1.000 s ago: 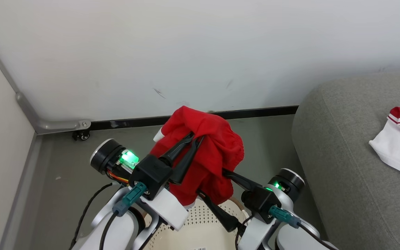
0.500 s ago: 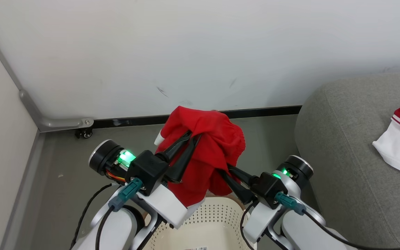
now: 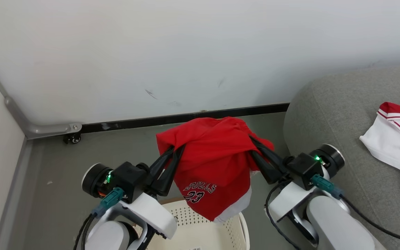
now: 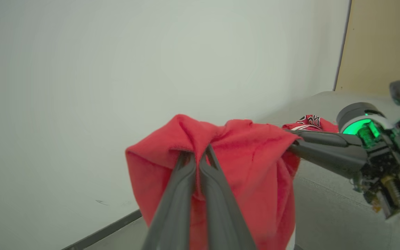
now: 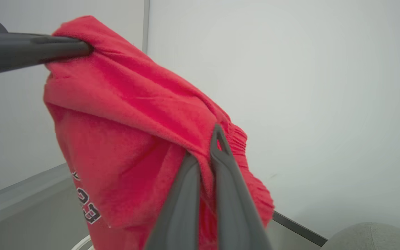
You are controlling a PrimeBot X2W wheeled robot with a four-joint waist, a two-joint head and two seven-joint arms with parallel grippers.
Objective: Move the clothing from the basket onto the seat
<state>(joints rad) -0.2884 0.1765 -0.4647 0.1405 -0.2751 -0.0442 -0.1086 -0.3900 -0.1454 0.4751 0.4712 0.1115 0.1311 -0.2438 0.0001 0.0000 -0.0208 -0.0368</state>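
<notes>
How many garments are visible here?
2: red garment held by left end effector and right end effector above the basket; white-and-red garment on the seat. More may be hidden.

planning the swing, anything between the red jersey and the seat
Nothing visible does. The red jersey hangs above the basket, pinched by the left gripper and right gripper; only the right arm itself lies toward the seat.

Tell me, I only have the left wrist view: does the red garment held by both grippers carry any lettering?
Observer: Yes, in the head view the red garment reads BULLS 23.
Operator: What is below it?
Observer: The basket, right under its white-trimmed hem.
Operator: Anything lying on the seat?
Observer: A white garment with red stripes lies on the seat.
</notes>
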